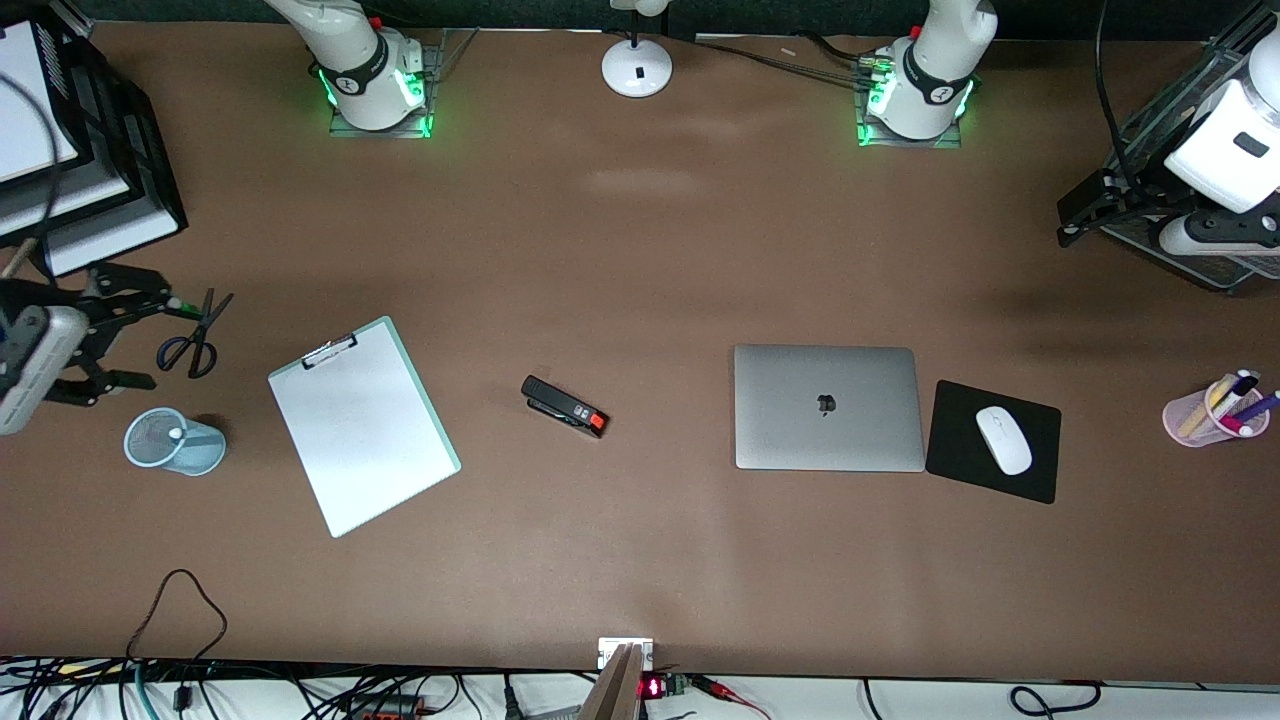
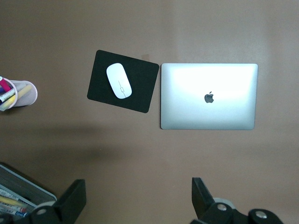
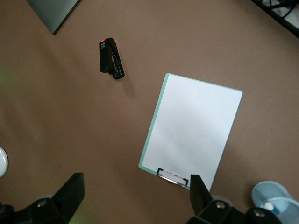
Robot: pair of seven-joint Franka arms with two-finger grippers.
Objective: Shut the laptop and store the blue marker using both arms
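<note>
Lid down on our silver-grey slim laptop [image 1: 828, 407]; the blue marker seems stored in the pale-blue mesh cup [image 1: 175, 441] — both grippers, left gripper [image 2: 135, 200] and right gripper [image 3: 135, 196], wide, empty.

Both arms are drawn back to the edges of the front view, with neither claw touching anything. The right arm's white base [image 1: 375, 75] stands at the upper left of the front view; its claw [image 1: 105, 335] shows at the left edge, black fingers spread wide and empty. In the right wrist view the two dark fingers [image 3: 70, 193] sit at the bottom corners of the frame, well apart. The left arm's base [image 1: 925, 80] stands at the upper right; its white wrist and black claw [image 1: 1085, 215] sit at the right edge. In the left wrist view its fingers [image 2: 72, 203] stand well apart along the bottom of the frame, gripping nothing.
</note>
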